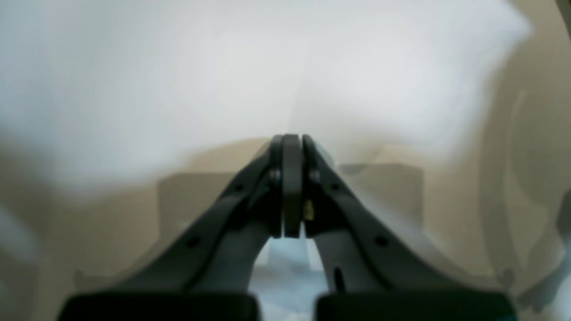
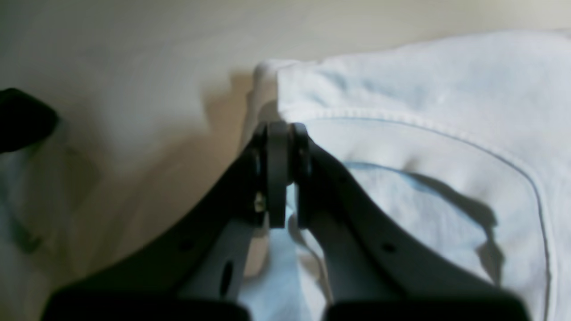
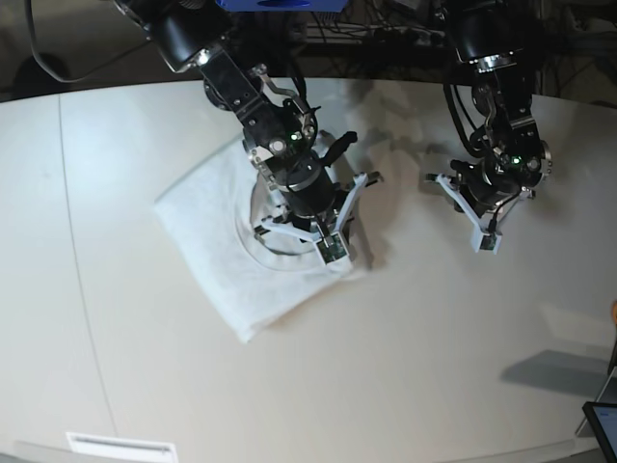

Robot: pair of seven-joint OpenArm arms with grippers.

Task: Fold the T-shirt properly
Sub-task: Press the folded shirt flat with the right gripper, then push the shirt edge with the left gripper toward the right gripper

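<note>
The white T-shirt (image 3: pixel 207 246) lies folded into a rough rectangle left of the table's middle, its collar seam (image 2: pixel 401 118) facing up. My right gripper (image 3: pixel 333 253) is shut, its tips (image 2: pixel 279 127) raised above the table by the shirt's near right corner beside the collar. I cannot tell whether fabric is pinched between them. My left gripper (image 3: pixel 487 243) is shut and holds nothing, standing over bare table well to the right of the shirt. In the blurred left wrist view its shut tips (image 1: pixel 292 138) show before a pale white mass that I cannot identify.
The off-white table (image 3: pixel 434 367) has a curved seam at the left and a white label (image 3: pixel 120 447) near the front edge. A dark device corner (image 3: pixel 603 424) sits at the bottom right. Cables run along the back edge. A dark shape (image 2: pixel 22 116) shows at left.
</note>
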